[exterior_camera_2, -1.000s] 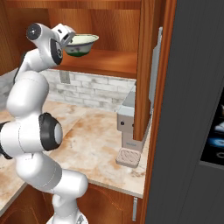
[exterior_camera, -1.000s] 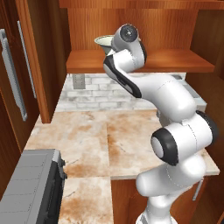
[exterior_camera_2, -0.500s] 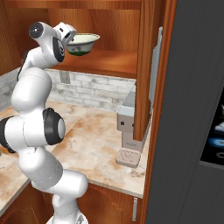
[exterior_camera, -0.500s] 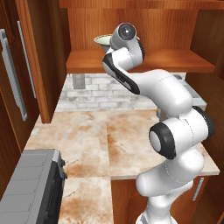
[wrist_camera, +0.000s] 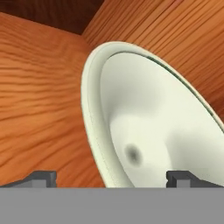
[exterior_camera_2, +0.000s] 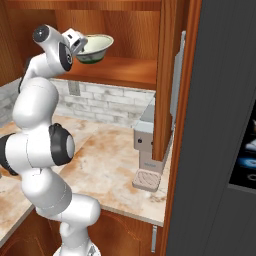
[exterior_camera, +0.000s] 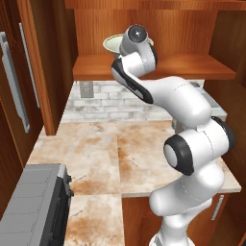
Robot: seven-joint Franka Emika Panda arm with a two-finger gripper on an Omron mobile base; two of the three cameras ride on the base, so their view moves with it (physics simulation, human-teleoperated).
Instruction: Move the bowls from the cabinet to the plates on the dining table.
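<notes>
The gripper [wrist_camera: 111, 177] has its jaws wide, one each side of the cream bowl's [wrist_camera: 148, 131] rim. No readable writing shows.

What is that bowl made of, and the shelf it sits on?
The bowl looks like glazed ceramic: smooth, cream, softly shiny inside, with a dark green band outside in the right base view. It could be plastic; a rendered picture cannot settle that. The shelf looks like polished reddish-brown wood, with wavy grain lines running across it.
</notes>
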